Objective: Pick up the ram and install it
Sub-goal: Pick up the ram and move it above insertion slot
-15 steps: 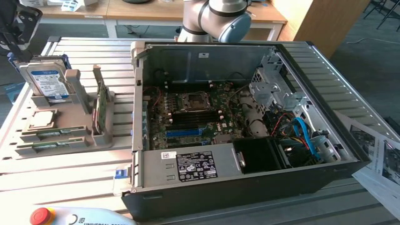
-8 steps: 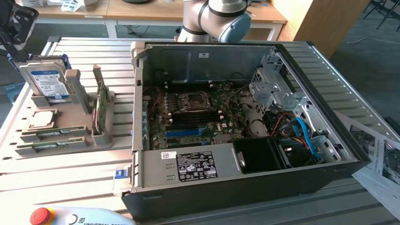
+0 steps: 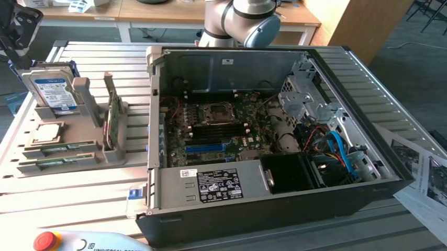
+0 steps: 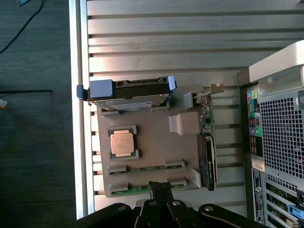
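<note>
Exterior view. Open PC case (image 3: 231, 65) lying on its side on slatted metal table (image 3: 84, 57), lid off, motherboard (image 3: 209, 125) facing up for reach from above. Long dark and blue sockets (image 3: 209, 141) mid-board, apparently empty, likely the memory slots. Grey parts holder (image 3: 80, 125) just beside the case on the exterior view's left, 1 recess per part, presumably for repeatable picks. Hard drive (image 3: 52, 89) upright at the far end, expansion card (image 3: 112, 117) on edge in a slot on the case side, CPU (image 3: 45, 133) flat in a square pocket. 2 green sticks flat in parallel grooves at the near end: ram beside the CPU (image 3: 66, 148), ram at the holder's edge (image 3: 59, 162). Both seated, neither lifted, nothing installed yet. Arm (image 3: 244, 18) rising behind the case. Red stop button (image 3: 45, 240) at the near edge, papers (image 3: 426, 172) on the exterior view's right.

Wrist view. Straight down onto the parts holder (image 4: 156, 142), suited to a top-down pick. Gripper (image 4: 161, 186) with jaws pressed together, nothing between them. Tips over the ram at the holder's edge (image 4: 126, 189), toward its end nearer the expansion card (image 4: 208, 142); hovering high above, not touching. Ram beside the CPU (image 4: 145, 168) just beyond the tips, untouched. CPU (image 4: 122, 142) and hard drive (image 4: 130, 92) in their recesses, PC case (image 4: 280, 123) alongside, rear grille showing.
</note>
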Motion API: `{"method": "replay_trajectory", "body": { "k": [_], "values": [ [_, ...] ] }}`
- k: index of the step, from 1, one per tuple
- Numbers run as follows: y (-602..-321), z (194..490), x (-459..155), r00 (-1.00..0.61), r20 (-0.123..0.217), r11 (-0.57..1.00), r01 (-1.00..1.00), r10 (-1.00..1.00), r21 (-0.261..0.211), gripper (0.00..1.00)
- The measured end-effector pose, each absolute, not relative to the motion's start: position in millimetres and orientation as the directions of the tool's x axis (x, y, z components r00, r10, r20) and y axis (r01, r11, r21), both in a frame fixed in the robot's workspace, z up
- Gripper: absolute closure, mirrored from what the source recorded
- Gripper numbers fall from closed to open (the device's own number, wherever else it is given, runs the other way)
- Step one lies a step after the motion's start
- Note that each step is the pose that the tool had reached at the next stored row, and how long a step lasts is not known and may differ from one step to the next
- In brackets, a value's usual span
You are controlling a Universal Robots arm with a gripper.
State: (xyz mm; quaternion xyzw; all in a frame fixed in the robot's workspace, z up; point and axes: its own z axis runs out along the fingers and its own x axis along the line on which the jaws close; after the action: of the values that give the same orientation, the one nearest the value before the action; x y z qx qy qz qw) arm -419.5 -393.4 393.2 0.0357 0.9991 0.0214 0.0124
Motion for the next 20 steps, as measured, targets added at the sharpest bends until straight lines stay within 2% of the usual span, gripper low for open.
{"method": "replay_trajectory", "body": {
  "k": [20],
  "values": [
    [-393.4, 393.2, -419.5, -0.999, -0.023, 0.999, 0.030, 0.032, 0.044, 0.90]
  ]
}}
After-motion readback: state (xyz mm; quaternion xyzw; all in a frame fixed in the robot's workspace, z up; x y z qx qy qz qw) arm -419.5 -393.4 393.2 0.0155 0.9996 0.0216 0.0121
